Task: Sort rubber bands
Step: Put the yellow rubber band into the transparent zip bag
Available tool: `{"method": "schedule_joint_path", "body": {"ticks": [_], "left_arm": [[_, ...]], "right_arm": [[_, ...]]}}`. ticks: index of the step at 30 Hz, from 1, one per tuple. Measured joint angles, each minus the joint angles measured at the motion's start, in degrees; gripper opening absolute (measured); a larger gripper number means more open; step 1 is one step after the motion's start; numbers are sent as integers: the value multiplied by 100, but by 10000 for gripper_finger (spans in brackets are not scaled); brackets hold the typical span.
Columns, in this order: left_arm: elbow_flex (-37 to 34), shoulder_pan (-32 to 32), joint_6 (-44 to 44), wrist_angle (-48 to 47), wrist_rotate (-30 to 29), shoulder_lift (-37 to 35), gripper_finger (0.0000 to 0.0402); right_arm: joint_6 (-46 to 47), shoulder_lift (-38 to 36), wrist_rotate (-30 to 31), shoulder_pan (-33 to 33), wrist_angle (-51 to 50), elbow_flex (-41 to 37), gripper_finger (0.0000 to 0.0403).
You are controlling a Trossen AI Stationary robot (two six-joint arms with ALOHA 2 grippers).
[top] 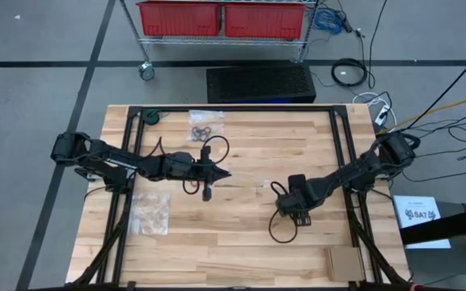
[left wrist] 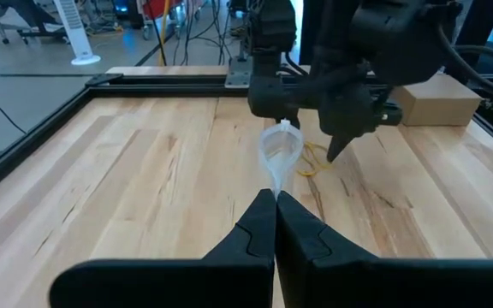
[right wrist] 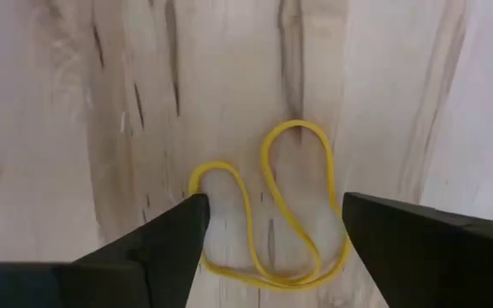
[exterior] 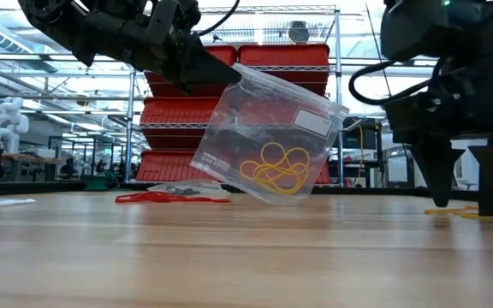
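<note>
A clear plastic bag with yellow rubber bands inside hangs above the table's middle, and my left gripper is shut on it. My right gripper points straight down at the table's right half, open. Its two fingers stand on either side of loose yellow rubber bands lying flat on the wood. Red rubber bands lie in a heap on the table farther back. My left gripper pinches the bag's upper corner between its two shut fingers, coming nearly level from the table's left side. The bag hangs tilted below and beyond the fingertips, clear of the table, with the yellow bands gathered at its lower end.
A clear bag with black bands lies near the far edge. Another clear bag lies at the near left. A cardboard box stands at the near right corner. A black frame borders the table.
</note>
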Motion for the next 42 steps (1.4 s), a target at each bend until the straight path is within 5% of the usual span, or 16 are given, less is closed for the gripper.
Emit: {"method": "schedule_joint_path", "body": {"ticks": [8,20,35,42], "left_arm": [[0,1,0,1,0,0,2],[0,1,0,1,0,0,2],[0,1,8,-31,0,0,2],[0,1,94,-51,0,0,2]], "right_arm": [[60,2,-457,-337,173,-27,195],[60,29,-632,-307,373,29,8],[86,71,-913,0,481,1689,0],[-486,70,-23,-25,199,2719,0]]}}
